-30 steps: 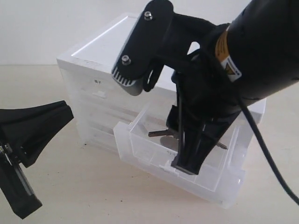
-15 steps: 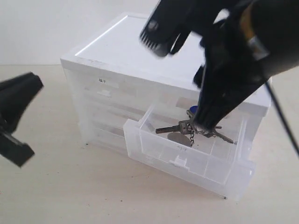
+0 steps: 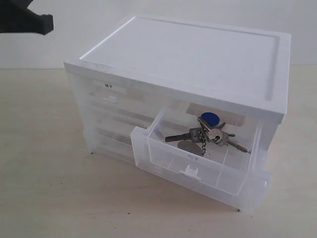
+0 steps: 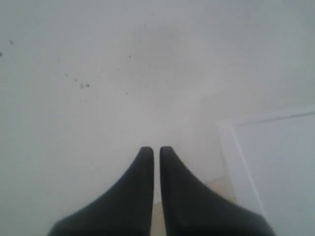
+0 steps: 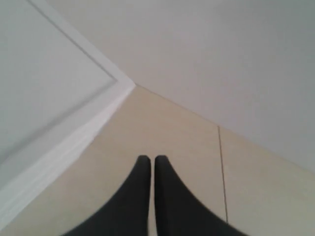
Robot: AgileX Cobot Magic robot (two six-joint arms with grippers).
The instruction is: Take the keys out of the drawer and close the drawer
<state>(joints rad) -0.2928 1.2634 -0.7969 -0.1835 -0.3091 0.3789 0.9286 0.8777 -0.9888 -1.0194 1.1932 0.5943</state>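
The small translucent drawer (image 3: 198,171) stands pulled out from the white cabinet (image 3: 198,54) in the exterior view, its white tab handle facing front. Inside it lie the keys (image 3: 208,135), silver on a ring with a round blue tag and a short chain. My left gripper (image 4: 156,149) is shut with nothing between its fingers and faces a white wall, with the cabinet's corner to one side. A dark piece of that arm (image 3: 25,17) shows at the exterior view's top left. My right gripper (image 5: 149,159) is shut and empty over the beige table, beside the cabinet's top edge.
The cabinet has further drawers, among them a half-width one with a small label (image 3: 107,86) and full-width ones lower down. Beige tabletop (image 3: 49,188) spreads around the cabinet. A white wall rises behind.
The right arm has lifted out of the drawer and left the exterior view, leaving the keys lying inside. The left arm has risen from lower left to the top left corner.
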